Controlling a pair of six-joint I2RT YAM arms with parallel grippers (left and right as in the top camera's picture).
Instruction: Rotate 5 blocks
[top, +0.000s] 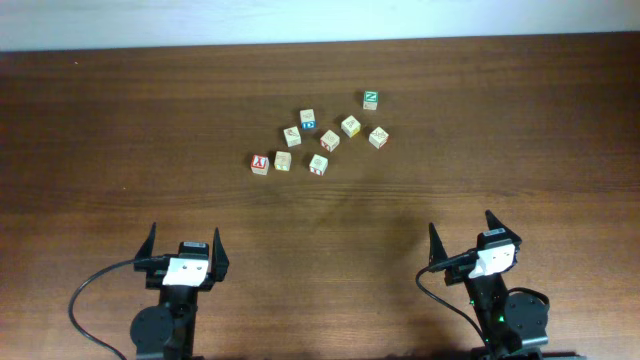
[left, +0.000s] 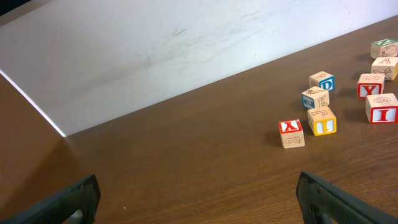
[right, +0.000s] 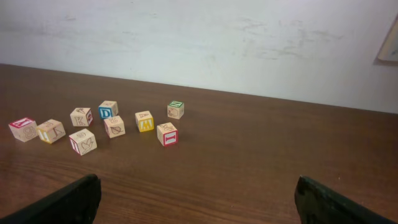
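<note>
Left tool (top: 184, 232) and right tool (top: 461, 222), near side: jaws apart, holding nothing. Blocks (top: 330, 140) clustered far-centre on surface (top: 120, 120).

1. From overhead, marks on most blocks (top: 329, 140) left of and below the green "Z" block (top: 371, 98) are too small to read.
2. The left wrist view's right edge clips that block.
3. Bottom edges cut off the left gripper (left: 199, 193) and right gripper (right: 199, 194); only fingertips show.
</note>
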